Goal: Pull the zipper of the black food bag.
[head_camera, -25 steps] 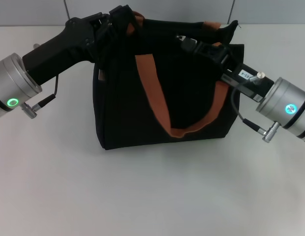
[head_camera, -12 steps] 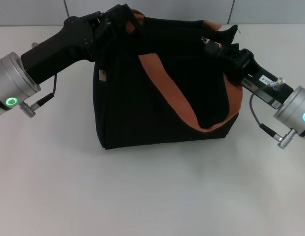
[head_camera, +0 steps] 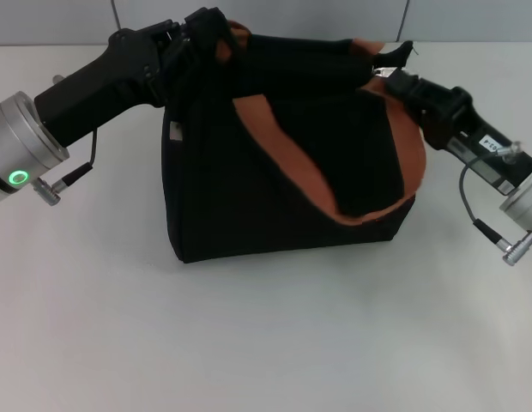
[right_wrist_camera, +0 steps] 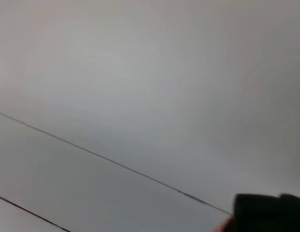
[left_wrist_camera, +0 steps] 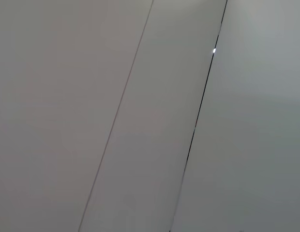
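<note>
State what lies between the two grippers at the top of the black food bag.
In the head view, the black food bag top edge and its rust-brown handle span between the left gripper and right gripper.

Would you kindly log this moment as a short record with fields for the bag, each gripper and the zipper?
bag: black food bag upright on the white table, rust-brown handle draped down its front
left gripper: left gripper at the bag's top left corner
right gripper: right gripper at the bag's top right corner
zipper: pull tab not discernible
wrist views: mostly wall panels
</note>
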You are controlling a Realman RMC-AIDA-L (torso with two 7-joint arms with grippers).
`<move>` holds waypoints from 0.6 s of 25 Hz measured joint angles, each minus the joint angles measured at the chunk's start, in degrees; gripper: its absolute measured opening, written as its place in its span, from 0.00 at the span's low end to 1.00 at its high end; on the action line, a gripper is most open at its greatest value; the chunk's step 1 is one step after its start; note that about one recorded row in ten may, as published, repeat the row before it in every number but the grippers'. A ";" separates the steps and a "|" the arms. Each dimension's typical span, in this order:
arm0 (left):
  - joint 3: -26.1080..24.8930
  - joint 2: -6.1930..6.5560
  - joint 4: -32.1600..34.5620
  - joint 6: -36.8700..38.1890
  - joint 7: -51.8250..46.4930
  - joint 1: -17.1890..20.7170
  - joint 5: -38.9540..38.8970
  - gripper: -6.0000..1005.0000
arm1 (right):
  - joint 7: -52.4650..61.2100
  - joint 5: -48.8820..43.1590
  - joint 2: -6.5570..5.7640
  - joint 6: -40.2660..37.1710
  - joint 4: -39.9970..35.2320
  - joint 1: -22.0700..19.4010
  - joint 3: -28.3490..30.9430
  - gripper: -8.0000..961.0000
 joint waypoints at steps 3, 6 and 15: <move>0.00 -0.03 0.00 -0.91 0.05 -0.03 -0.10 0.05 | -3.72 0.01 0.33 -3.67 0.36 -1.36 2.34 0.01; 0.00 -0.08 0.00 -1.59 0.09 -0.12 -0.16 0.05 | -7.55 0.01 0.56 -5.23 1.47 -3.20 4.11 0.01; 1.84 -0.19 -0.04 -0.88 4.46 0.43 -0.50 0.06 | -23.03 0.01 1.06 -8.72 7.78 -11.59 6.08 0.16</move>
